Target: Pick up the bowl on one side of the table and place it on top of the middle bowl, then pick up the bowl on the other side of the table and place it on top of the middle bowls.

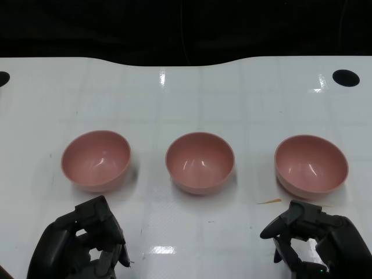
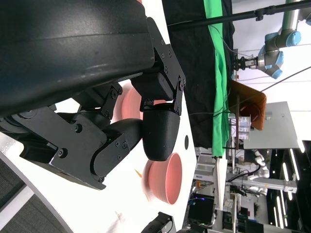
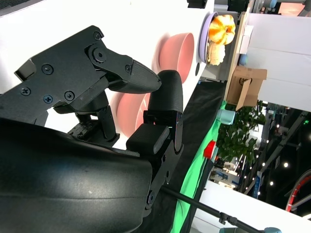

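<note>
Three pink bowls stand in a row on the white table (image 1: 186,99): the left bowl (image 1: 96,160), the middle bowl (image 1: 199,161) and the right bowl (image 1: 311,165). All are upright, empty and apart from each other. My left hand (image 1: 81,244) sits near the front edge, just in front of the left bowl, holding nothing, its fingers loosely bent. My right hand (image 1: 317,241) sits in front of the right bowl, also holding nothing. The left wrist view shows my left hand (image 2: 121,131) with a pink bowl (image 2: 167,179) beyond it. The right wrist view shows my right hand (image 3: 121,97) and a pink bowl (image 3: 177,53).
A black round hole (image 1: 346,77) lies at the table's far right, and another hole (image 1: 2,77) at the far left edge. A small orange smear (image 1: 269,201) marks the table beside the right bowl. A dark backdrop lies behind the table's far edge.
</note>
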